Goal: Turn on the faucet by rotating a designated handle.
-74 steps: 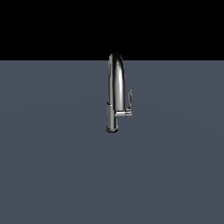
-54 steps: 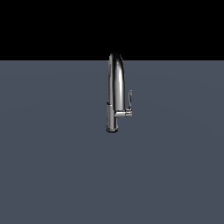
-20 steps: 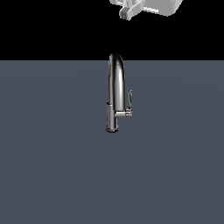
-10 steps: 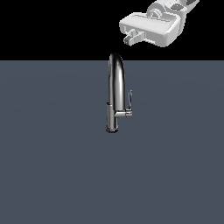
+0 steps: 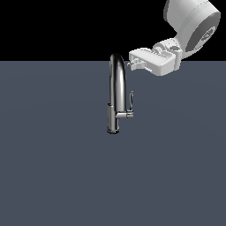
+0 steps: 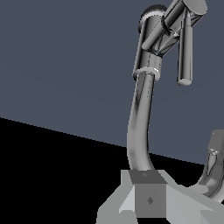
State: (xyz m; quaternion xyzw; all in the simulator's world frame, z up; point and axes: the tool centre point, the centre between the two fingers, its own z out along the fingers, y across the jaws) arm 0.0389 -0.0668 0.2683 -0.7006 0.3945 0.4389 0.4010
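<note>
The chrome gooseneck faucet (image 5: pixel 117 88) stands upright on its dark base near the middle of the exterior view. The handle (image 5: pixel 130 100), a thin chrome blade, stands up from a short stub on the exterior view's right of the body. My gripper (image 5: pixel 133 61) hovers level with the top of the arched spout, just to its right, with open and empty jaws pointing at the spout. In the wrist view the faucet (image 6: pixel 141 113) curves from its base towards one of my fingers (image 6: pixel 148 199), and the handle (image 6: pixel 184 52) hangs beside the body, apart from the gripper (image 6: pixel 180 186).
The faucet stands on a flat dark grey surface (image 5: pixel 53 176) under a black background. My white arm (image 5: pixel 193 22) reaches in from the exterior view's upper right.
My gripper has come down from the top edge of the exterior view to beside the top of the spout. The faucet and handle have not moved.
</note>
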